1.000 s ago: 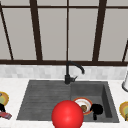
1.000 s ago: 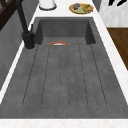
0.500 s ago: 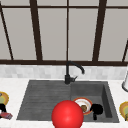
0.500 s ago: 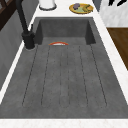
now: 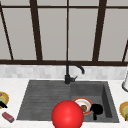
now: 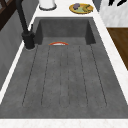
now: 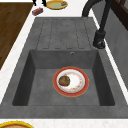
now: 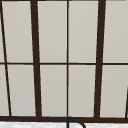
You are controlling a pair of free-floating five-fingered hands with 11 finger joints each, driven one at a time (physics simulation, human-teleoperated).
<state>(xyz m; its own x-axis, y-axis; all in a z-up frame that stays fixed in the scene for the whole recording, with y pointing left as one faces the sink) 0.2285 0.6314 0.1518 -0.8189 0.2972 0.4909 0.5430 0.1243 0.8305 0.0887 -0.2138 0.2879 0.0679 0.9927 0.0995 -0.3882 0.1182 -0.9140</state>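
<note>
Both my hands hover at the sink, grip unclear.
My left hand (image 5: 2, 104) is over the yellow plate (image 5: 6, 97) on the table's left, near a red block (image 5: 8, 117). My right hand (image 5: 96, 109) floats near the red-rimmed plate (image 5: 80, 102) in the sink (image 5: 45, 100) basin. I cannot tell either hand's fingers.
</note>
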